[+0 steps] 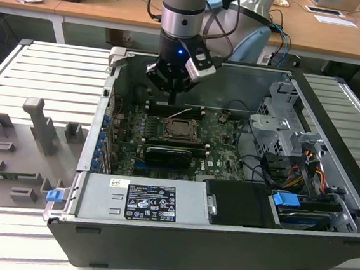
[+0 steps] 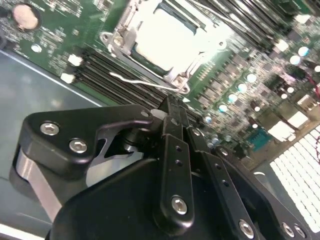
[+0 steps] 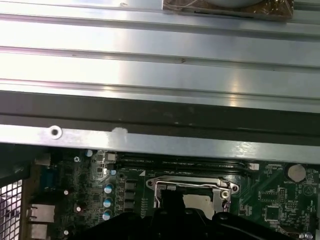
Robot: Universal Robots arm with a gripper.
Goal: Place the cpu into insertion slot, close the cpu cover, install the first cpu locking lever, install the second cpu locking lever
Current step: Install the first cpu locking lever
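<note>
I have the arm's black gripper (image 1: 173, 97) hanging inside the open dark-grey computer case (image 1: 176, 243), just above the green motherboard (image 1: 221, 142) and toward the case's far wall. In the second wrist view the gripper (image 2: 172, 107) has its narrow black fingers (image 2: 173, 150) pressed together with no gap between them, and I see nothing clamped in them.

The cpu, a small flat square chip with a pale silver-beige metal top (image 2: 167, 37), sits in the insertion slot, the square black socket (image 1: 182, 130) near the middle of the board. The cpu cover, a thin silver metal frame plate with a large square cut-out (image 2: 127, 30), lies down flat around the chip, so the pale top shows through its opening. In the first wrist view I see the same frame (image 3: 192, 186) with the pale chip (image 3: 197, 201) inside it, partly hidden by the gripper body. The gripper tips hover just beside the socket's edge, above the long black memory slots (image 2: 120, 70). A thin silver locking lever, unlatched, sticks out over those slots next to the socket. I cannot tell how the other locking lever sits.

On the exterior view's left, grey plastic fixtures (image 1: 37, 124) stand on the slatted metal table (image 1: 52, 71).
</note>
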